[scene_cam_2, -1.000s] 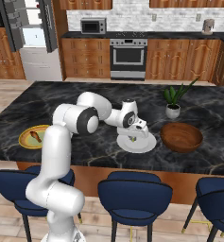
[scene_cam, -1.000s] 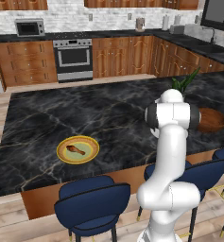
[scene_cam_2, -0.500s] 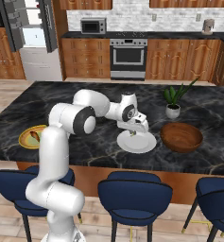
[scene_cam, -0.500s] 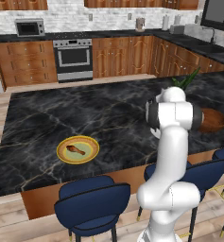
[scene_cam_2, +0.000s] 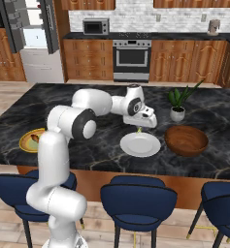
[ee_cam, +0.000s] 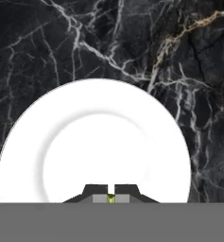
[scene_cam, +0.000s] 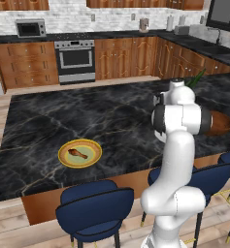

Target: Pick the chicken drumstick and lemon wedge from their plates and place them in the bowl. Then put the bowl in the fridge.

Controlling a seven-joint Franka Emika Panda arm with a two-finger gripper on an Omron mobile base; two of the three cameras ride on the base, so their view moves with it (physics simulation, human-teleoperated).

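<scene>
The gripper (scene_cam_2: 139, 129) hovers above the white plate (scene_cam_2: 140, 144) with its 2 fingers pinched on the tiny lemon wedge (ee_cam: 111, 199) — the wooden bowl (scene_cam_2: 186, 140) waits just to the robot's right.

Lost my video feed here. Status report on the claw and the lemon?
Claw shut on lemon wedge, above the white plate. Bowl right beside the plate, empty. Drumstick on the yellow plate. Nothing between claw and bowl.
</scene>
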